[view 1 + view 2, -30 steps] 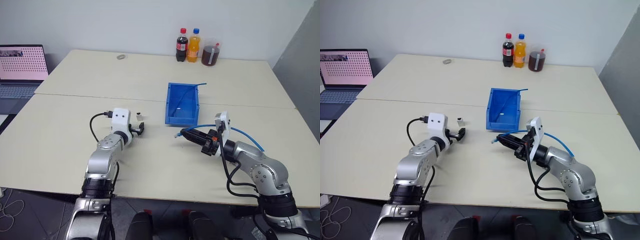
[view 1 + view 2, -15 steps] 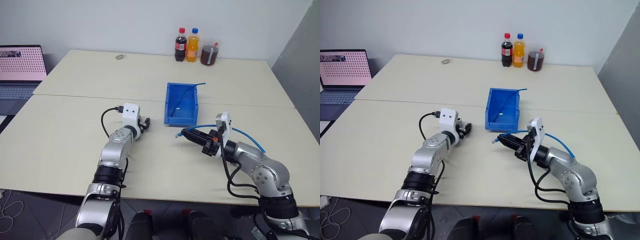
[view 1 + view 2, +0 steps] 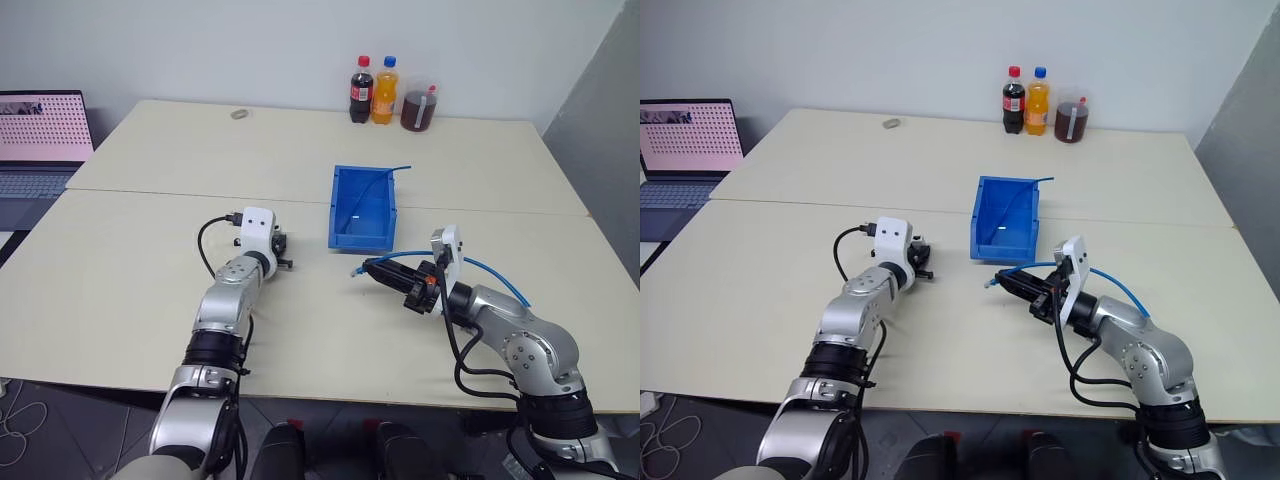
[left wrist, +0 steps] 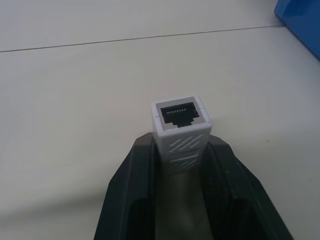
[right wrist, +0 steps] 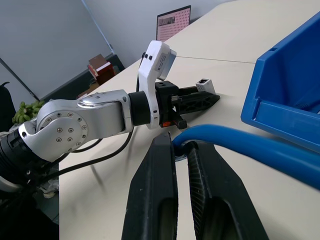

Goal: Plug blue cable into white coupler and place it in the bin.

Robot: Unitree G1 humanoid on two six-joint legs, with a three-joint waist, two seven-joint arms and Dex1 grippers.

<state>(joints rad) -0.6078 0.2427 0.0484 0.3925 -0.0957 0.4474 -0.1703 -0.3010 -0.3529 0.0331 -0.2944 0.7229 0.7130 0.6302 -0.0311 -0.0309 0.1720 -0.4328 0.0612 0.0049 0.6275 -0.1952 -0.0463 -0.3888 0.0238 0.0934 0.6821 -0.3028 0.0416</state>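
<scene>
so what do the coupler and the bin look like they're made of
The white coupler looks like matte moulded plastic: crisp edges, slanted ribs pressed into its side, and probably metal contacts glinting in the dark socket. The bin looks like glossy rigid plastic, with uniform blue colour and smooth thin walls.

light: bright, even, diffuse | shadows: soft, faint | glare: none | blur: near fingers slightly soft

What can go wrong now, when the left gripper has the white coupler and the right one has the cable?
The left gripper pinches only the lower part of the white coupler, so it may tilt or slip when the plug pushes in. The blue cable, held in the right gripper, trails off to the right past the front of the bin and could snag on it.
</scene>
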